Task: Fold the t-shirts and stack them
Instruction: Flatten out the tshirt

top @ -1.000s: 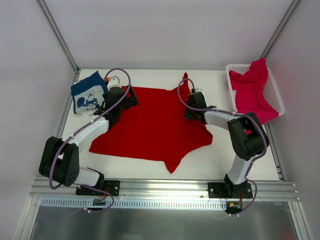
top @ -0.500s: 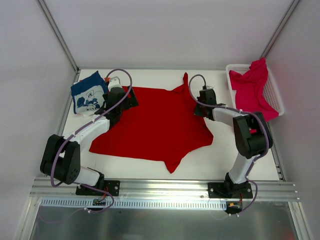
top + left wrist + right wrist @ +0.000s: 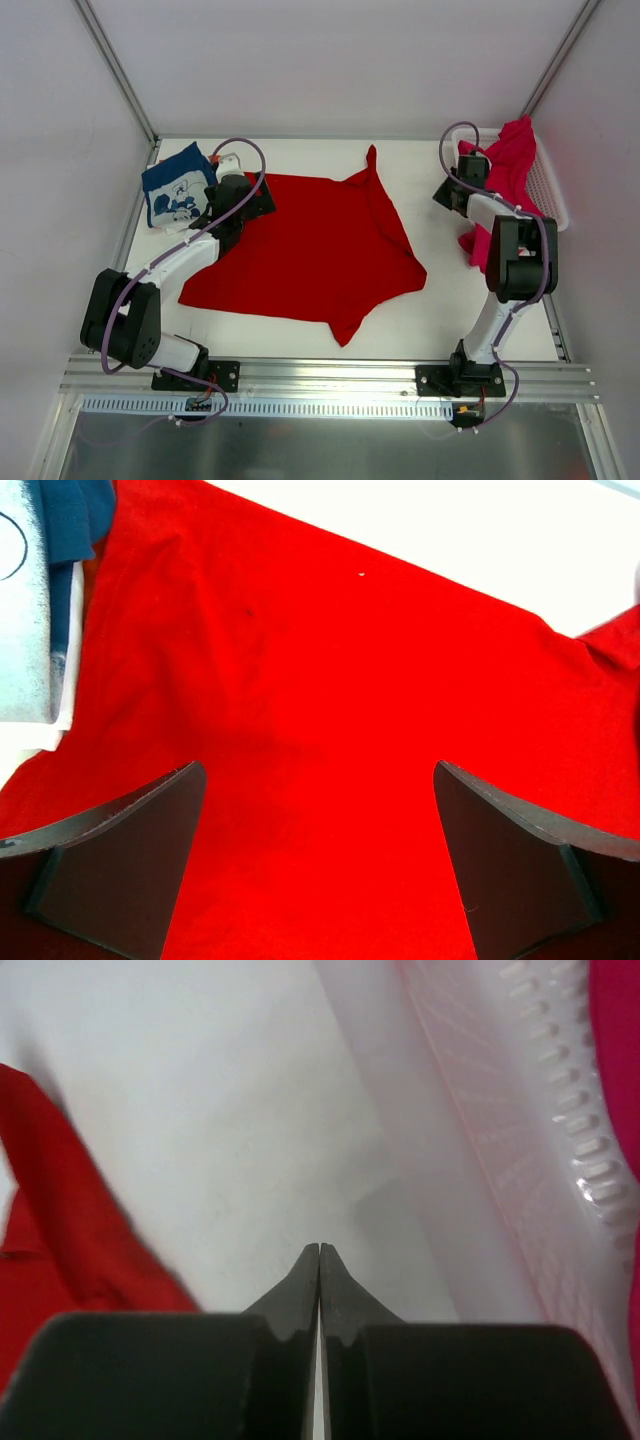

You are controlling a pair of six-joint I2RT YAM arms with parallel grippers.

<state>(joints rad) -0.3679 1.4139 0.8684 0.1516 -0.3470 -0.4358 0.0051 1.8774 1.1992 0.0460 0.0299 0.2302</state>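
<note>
Two grippers are in view, one on each arm.

Left gripper [image 3: 315, 780]: jaws spread fully apart, nothing between them. It is held well above the plain red t-shirt [image 3: 310, 250], at the cloth's far left part. Red fabric fills the gap between the fingers [image 3: 130, 850] in the wrist view. The fingertips do not press on the cloth. The navy t-shirt with white cartoon print [image 3: 175, 185] lies folded just to the left of this gripper, its edge touching or overlapping the red one.

Right gripper [image 3: 319, 1252]: jaws pressed tight together, tip to tip, gripping nothing. It hangs over bare white table [image 3: 440, 310]. A raised corner of the red t-shirt lies to its left, apart from it. The white plastic mesh basket [image 3: 480, 1160] stands just to its right, its wall close beside the fingertips.

The magenta-pink t-shirt [image 3: 505, 165] lies crumpled in that basket, to the right of the right gripper, with part of it draped over the rim on the arm's side. The red t-shirt lies spread flat between the two grippers.
</note>
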